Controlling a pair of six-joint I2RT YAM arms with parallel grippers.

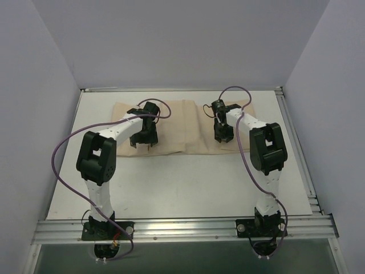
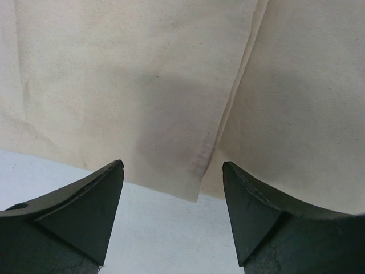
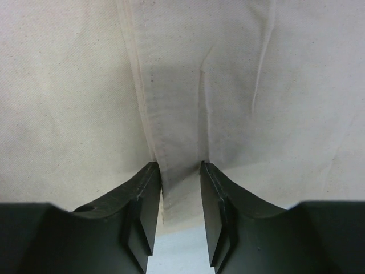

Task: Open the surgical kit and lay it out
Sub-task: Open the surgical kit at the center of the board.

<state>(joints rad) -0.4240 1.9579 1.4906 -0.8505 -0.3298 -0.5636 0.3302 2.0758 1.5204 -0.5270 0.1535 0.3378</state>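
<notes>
In the top view the left arm [image 1: 105, 154] reaches from its base at 7 o'clock toward the far half of the white surface [image 1: 188, 182]. The left gripper [image 1: 140, 141] hangs over the near edge of the beige cloth wrap [image 1: 177, 123], at about 8 o'clock on the cloth. The wrap lies flat and broad across the 12 o'clock end of the surface, with its long side running left to right.

From the left wrist, the left gripper [image 2: 173, 165] has its fingers [image 2: 85, 211] spread wide apart and holding nothing. A hemmed edge of the cloth wrap [image 2: 114, 85] runs from 1 o'clock down to the gap between them. Bare surface [image 2: 159, 234] shows beneath, at 6 o'clock.

Further right in the top view, the right gripper [image 1: 223, 135] sits over the wrap at about 4 o'clock on the cloth. A purple cable [image 1: 242, 148] loops along the right arm [image 1: 265, 151].

From the right wrist, the right gripper [image 3: 179, 165] has its fingers [image 3: 145, 205] only narrowly apart. They straddle a stitched strip of the cloth wrap [image 3: 177, 103] that runs toward 12 o'clock. I cannot tell whether the fingers touch the cloth.
</notes>
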